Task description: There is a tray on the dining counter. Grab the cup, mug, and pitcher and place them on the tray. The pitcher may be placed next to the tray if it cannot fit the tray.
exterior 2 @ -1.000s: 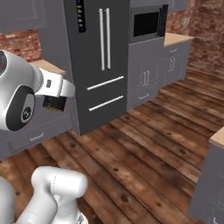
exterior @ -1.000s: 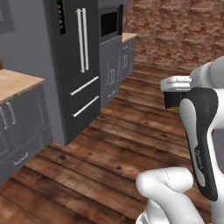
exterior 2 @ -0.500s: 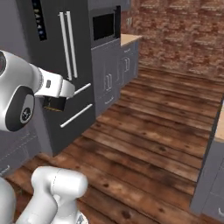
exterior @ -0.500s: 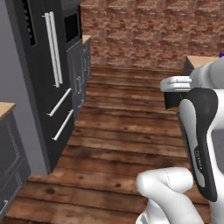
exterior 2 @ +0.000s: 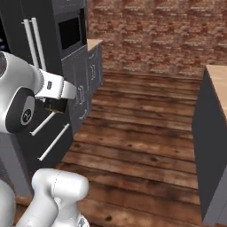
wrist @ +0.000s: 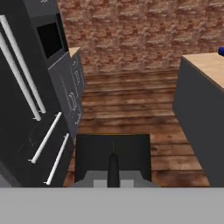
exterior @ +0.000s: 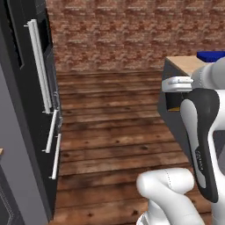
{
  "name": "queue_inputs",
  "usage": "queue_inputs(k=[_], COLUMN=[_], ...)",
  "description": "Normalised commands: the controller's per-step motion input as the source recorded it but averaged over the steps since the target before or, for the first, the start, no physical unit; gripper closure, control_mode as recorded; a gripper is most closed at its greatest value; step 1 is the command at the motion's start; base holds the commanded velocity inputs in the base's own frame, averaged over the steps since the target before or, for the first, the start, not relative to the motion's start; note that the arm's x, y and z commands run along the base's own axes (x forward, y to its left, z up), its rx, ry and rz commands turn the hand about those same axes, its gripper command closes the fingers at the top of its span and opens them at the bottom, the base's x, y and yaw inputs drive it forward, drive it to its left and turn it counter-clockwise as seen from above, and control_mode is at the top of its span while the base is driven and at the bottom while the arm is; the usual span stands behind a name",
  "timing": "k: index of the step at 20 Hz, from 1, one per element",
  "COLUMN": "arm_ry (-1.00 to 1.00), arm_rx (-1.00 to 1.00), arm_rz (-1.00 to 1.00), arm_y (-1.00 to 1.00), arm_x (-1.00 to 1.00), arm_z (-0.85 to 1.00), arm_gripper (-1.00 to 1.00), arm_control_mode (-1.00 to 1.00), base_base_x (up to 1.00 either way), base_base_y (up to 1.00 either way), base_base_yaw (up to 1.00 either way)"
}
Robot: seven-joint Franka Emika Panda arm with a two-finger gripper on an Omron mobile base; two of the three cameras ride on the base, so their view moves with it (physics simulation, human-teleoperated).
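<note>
Tool (wrist: pixel 113 168): fingers together, seemingly clamped on the black mug (wrist: pixel 112 154), carried level as we approach surface (wrist: pixel 209 65) and tray (exterior: pixel 211 56).

tray (exterior: pixel 212 56): blue, on dining counter (exterior: pixel 190 65) | beige top

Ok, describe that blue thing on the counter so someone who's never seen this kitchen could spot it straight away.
Face the brick wall and look right, to the grey counter with the light wood top. The tray lies on that top, with just its edge in sight. It is the one deep-blue thing among brown, grey and black.
</note>
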Motion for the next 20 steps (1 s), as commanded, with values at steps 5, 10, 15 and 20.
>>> queue_inputs(k=[5, 10, 15, 20], arm_ry=[0.0, 0.0, 0.0, 0.0], arm_rx=[0.0, 0.0, 0.0, 0.0], arm_rz=[0.0, 0.0, 0.0, 0.0], arm_y=[0.0, 0.0, 0.0, 0.0], arm_x=[0.0, 0.0, 0.0, 0.0], arm_z=[0.0, 0.0, 0.0, 0.0], arm_gripper=[1.0, 1.0, 1.0, 1.0], arm_control_mode=[1.0, 1.0, 1.0, 1.0], base_base_x=[1.0, 1.0, 1.0, 1.0], base_base_y=[0.36, 0.0, 0.05, 0.58], base_base_yaw=[-0.36, -0.26, -0.26, -0.34])
